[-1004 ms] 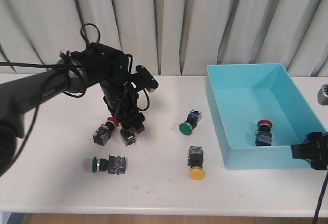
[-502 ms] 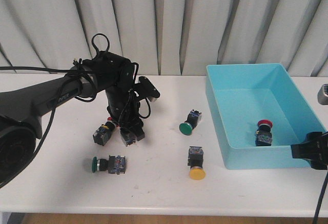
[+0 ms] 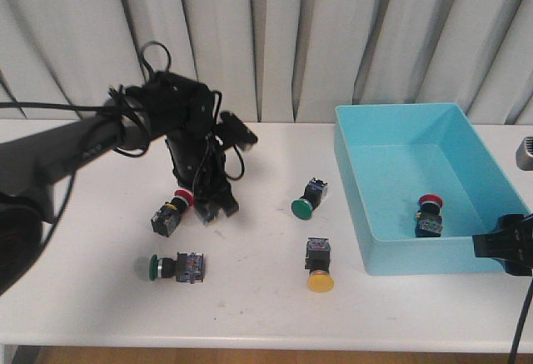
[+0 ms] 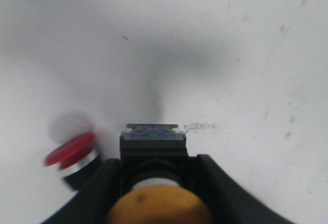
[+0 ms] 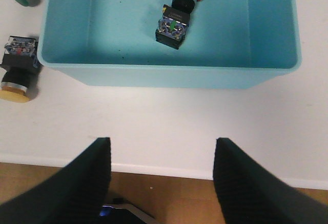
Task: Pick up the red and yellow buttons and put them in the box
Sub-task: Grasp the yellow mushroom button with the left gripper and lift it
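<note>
Pick step under way: left gripper (image 4: 154,193) pinches a yellow-capped button (image 4: 154,183) between its fingers just above the table (image 3: 250,297), a red button (image 3: 171,211) lying beside it; next, lift and carry right to the box (image 3: 391,243); right gripper (image 5: 161,178) spread, idle.

On the white surface (image 3: 250,281), the left tool (image 3: 215,208) points down at about 9 o'clock from the centre, closed around a yellow-capped button. Touching it at its 8 o'clock lies a red button (image 3: 171,212). A green button (image 3: 176,266) lies at 7 o'clock, another green one (image 3: 308,199) near centre, a yellow button (image 3: 319,266) at 5 o'clock. The turquoise box (image 3: 391,257) at 3 o'clock holds a red button (image 3: 429,216).
</note>
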`<state>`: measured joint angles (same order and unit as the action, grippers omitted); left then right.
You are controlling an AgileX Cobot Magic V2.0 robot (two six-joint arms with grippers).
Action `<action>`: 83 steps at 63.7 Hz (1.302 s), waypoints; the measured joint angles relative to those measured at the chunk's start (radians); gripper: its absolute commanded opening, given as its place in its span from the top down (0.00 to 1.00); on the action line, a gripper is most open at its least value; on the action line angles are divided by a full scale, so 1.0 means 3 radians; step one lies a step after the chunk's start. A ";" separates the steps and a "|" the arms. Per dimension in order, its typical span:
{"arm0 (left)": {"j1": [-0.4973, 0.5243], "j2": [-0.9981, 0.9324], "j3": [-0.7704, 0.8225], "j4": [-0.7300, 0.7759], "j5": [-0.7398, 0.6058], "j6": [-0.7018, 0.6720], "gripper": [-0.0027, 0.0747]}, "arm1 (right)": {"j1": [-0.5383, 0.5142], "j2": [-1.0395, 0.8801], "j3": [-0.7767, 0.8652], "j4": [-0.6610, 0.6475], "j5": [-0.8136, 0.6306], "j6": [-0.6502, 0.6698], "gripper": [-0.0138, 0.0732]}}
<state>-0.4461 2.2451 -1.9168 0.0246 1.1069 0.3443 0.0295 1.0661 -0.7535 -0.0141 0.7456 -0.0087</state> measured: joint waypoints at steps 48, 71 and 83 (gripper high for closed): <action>0.0000 -0.2481 0.1521 0.0000 -0.0425 -0.0389 0.71 | 0.0000 0.0000 0.0000 0.0000 0.0000 -0.0079 0.36; 0.0000 -0.3522 0.3453 -0.0179 -0.1558 -0.0390 0.71 | 0.0000 0.0000 0.0000 0.0017 0.0000 -0.0092 0.36; 0.0000 -0.3362 0.3474 -0.1070 -0.1763 0.0442 0.71 | 0.0000 0.0000 0.0000 0.0256 -0.0003 -0.0427 0.36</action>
<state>-0.4461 1.2366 -0.8745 -0.2965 0.5781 0.4770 0.0295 1.0661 -0.7535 0.0627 0.7445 -0.1368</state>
